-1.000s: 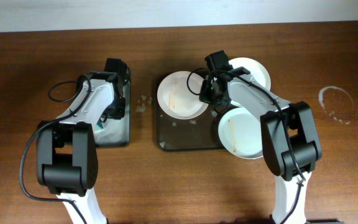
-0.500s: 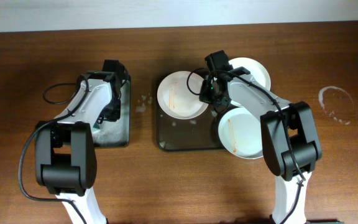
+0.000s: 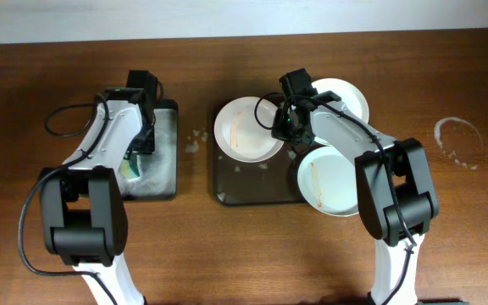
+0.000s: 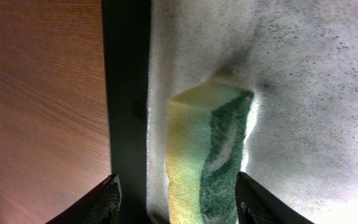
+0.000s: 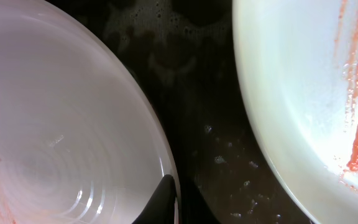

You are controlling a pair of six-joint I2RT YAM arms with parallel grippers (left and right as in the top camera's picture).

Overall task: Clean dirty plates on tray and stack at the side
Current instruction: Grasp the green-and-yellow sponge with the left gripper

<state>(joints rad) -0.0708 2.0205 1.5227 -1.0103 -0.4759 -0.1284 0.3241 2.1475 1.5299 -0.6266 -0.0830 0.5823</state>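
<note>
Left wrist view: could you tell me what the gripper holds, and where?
Nothing: the left gripper stands open astride the yellow-green sponge.

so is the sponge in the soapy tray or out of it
In: the sponge lies on the foamy floor of the small tray, just inside its dark rim.

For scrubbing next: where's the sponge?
In the left wrist view the sponge lies in the small soapy tray, beside its dark rim; overhead, that tray sits left of the big tray.
</note>
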